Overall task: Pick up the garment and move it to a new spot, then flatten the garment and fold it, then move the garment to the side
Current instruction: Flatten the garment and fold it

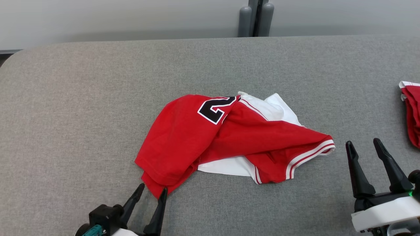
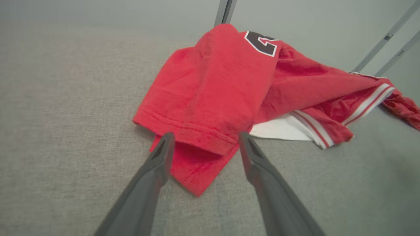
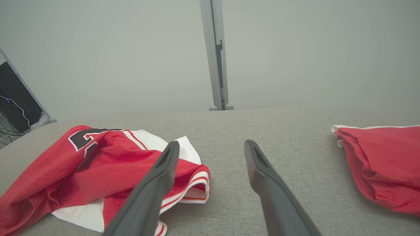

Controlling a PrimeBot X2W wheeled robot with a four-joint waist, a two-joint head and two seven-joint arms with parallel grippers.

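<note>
**RED-AND-WHITE JERSEY, CRUMPLED: HANDLING AND GRIP NOTES**

**Item.** The garment (image 1: 229, 137) is a red jersey with white panels, striped trim and a black numeral 2 (image 1: 216, 109).

**Location.** It lies in a loose heap in the middle of the grey padded surface (image 1: 82, 98), with several layers overlapping. A 2nd red garment (image 1: 411, 111) lies well apart at the right edge.

**Handling (judged).**
- Light, soft and limp; it should drape and sag from any hold.
- Neither slippery nor fragile.
- Layers are likely to lift together unless 1 edge is pinched alone.
- Best holds: the near hemmed corner (image 2: 197, 164) on the left side and the striped cuff (image 1: 311, 154) on the right.

**Left gripper** (image 1: 153, 187). It sits low over the surface, pointing forward at the hemmed corner. Its 2 fingers are spread wide, and in the left wrist view the tips straddle that corner with nothing pinched. Whether the tips touch cloth cannot be told.

**Right gripper** (image 1: 362, 142). It is near the striped cuff, to its right and apart from it. Its fingers are spread wide and empty, pointing forward over bare surface.
</note>
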